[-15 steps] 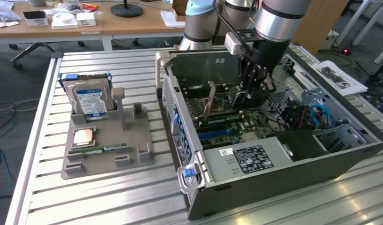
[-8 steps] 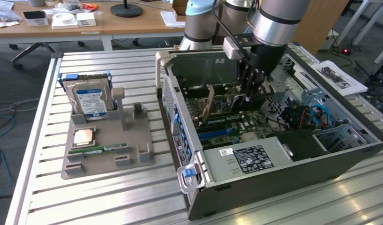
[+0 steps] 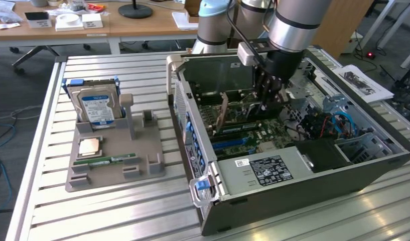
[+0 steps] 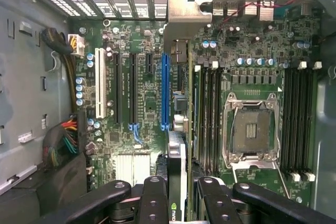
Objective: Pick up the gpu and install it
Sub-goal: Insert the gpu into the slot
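Your gripper (image 4: 181,200) was clamped on the gpu (image 4: 176,161), the card standing edge-on between its fingers inside the open computer case (image 3: 305,196). The card hung over the motherboard (image 4: 252,51), just beside the long blue slot (image 4: 166,90), with its metal bracket (image 4: 185,14) at the end farthest from the fingers.

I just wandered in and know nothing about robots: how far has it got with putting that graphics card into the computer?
Picking up looks done: the gripper is shut on the gpu, held edge-on inside the open computer case. In hand: the card hangs over the motherboard, close beside the long blue slot. Left: seating it, since what shows of that slot is bare.
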### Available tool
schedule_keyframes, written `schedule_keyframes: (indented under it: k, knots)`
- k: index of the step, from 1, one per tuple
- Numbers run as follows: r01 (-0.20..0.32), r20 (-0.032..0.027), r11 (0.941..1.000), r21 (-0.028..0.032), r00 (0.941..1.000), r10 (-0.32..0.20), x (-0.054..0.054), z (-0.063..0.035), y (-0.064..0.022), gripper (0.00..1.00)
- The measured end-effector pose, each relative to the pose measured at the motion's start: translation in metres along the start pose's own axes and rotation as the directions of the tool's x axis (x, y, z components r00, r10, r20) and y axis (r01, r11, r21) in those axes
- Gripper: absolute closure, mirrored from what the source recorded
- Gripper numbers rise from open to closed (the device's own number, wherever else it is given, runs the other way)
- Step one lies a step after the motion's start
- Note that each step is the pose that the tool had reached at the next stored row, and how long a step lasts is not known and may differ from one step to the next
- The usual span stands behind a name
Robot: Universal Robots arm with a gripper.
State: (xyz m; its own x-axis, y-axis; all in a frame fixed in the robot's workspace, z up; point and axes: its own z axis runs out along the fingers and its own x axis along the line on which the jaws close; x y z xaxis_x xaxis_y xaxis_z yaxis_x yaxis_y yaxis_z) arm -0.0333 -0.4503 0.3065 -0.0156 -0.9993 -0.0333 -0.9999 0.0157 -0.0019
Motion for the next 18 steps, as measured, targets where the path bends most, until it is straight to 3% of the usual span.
schedule_keyframes:
  k: [18]
  knots:
    - [0.005,0.0002,1.0,-0.0002,1.0,-0.005,0.003,0.0175,0.0037,0.73]
